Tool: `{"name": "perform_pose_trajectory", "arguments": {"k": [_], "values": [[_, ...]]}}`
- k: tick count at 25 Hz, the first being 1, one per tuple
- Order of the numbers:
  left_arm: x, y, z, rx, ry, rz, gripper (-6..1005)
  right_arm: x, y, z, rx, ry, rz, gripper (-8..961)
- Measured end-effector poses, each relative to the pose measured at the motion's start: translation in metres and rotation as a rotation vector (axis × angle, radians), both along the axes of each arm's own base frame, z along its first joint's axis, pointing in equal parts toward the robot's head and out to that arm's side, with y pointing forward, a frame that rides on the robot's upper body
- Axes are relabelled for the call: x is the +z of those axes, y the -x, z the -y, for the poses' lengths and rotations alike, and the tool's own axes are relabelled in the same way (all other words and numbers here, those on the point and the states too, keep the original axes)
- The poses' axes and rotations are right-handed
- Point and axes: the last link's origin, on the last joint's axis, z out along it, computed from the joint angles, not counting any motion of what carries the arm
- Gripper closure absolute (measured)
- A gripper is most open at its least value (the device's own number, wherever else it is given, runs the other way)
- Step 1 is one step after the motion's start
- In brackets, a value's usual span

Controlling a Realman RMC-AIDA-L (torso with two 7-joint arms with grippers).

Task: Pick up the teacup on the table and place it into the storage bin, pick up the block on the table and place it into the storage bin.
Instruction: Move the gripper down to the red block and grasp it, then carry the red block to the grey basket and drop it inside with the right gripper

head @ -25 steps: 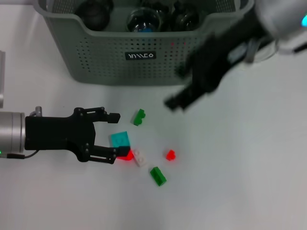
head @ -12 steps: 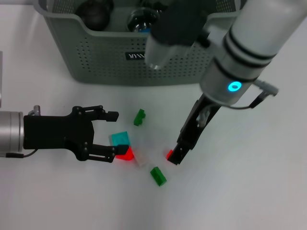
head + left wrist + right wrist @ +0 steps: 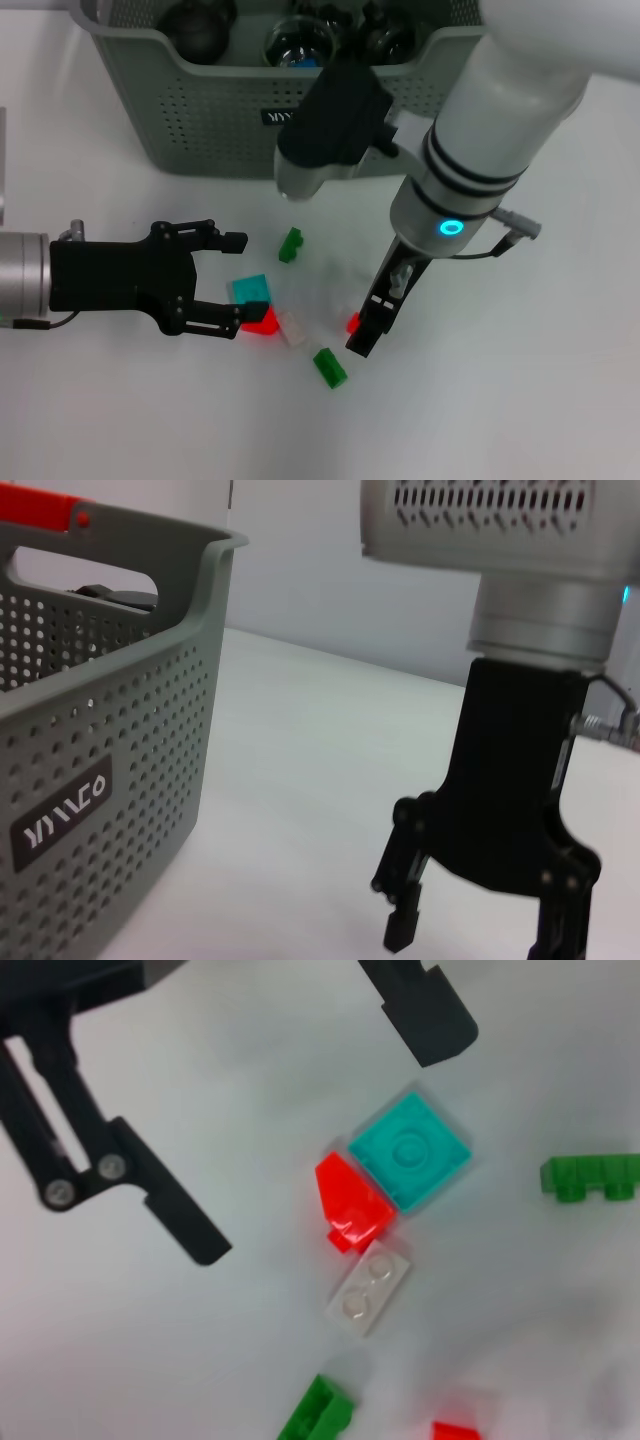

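Right arm has swung lower over the blocks, its gripper (image 3: 364, 335) down beside the small red block (image 3: 354, 323).
Its jaws stand open, holding nothing. Left gripper (image 3: 236, 284) waits open beside the teal block (image 3: 251, 290). Bin (image 3: 200, 130) sits behind, dark cups inside.

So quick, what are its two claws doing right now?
Left gripper: open, empty, beside the teal block.
Right gripper: open, empty, at the small red block.
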Motion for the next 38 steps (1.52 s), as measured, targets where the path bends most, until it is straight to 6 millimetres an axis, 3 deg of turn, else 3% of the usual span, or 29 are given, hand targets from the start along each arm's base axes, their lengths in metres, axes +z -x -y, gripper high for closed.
{"name": "perform_pose_trajectory", "arguments": {"k": [12,18,22,28,38], "values": [[-0.001,-0.001,-0.001,-0.001,0.000,0.002,113,-0.015,-0.006,0.000,0.052,-0.030,-0.007,103],[-0.001,-0.001,-0.001,-0.007,-0.003,0.000,113,-0.021,-0.005,0.004,0.064,-0.020,-0.021,272],[-0.001,-0.001,-0.001,-0.008,-0.003,0.000,113,-0.023,-0.005,0.006,0.064,-0.015,-0.026,300],[-0.001,0.000,0.000,-0.006,-0.003,0.000,113,-0.023,-0.009,0.005,0.050,-0.020,-0.014,417],[-0.001,0.000,0.001,-0.006,-0.002,0.001,113,-0.015,0.000,0.005,0.050,-0.021,-0.021,666]]}}
